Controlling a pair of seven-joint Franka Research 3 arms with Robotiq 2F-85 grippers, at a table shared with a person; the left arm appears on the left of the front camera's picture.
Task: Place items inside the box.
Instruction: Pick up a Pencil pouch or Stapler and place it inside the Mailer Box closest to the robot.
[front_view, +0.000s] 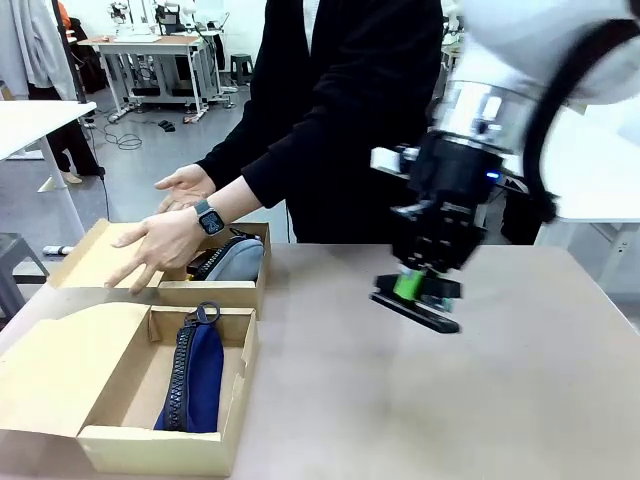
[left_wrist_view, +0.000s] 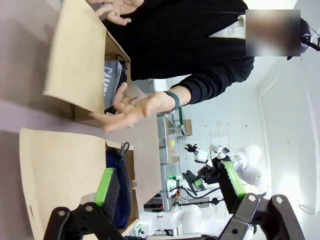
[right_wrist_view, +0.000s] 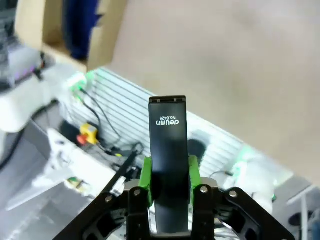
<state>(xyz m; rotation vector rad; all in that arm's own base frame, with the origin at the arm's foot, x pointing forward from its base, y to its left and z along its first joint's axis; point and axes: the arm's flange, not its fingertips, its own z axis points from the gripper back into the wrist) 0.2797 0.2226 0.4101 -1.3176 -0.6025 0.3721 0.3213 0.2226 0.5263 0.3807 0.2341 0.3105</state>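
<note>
stapler between green pads of right gripper, in air above table

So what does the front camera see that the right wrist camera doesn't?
The front view adds the person's hands held over the far cardboard box, where a grey zip pouch lies. The right wrist view adds a close look at the white print on the end of the black stapler. Both share the right gripper shut on that stapler, the dark blue pouch lying in the near cardboard box, and the table.
</note>
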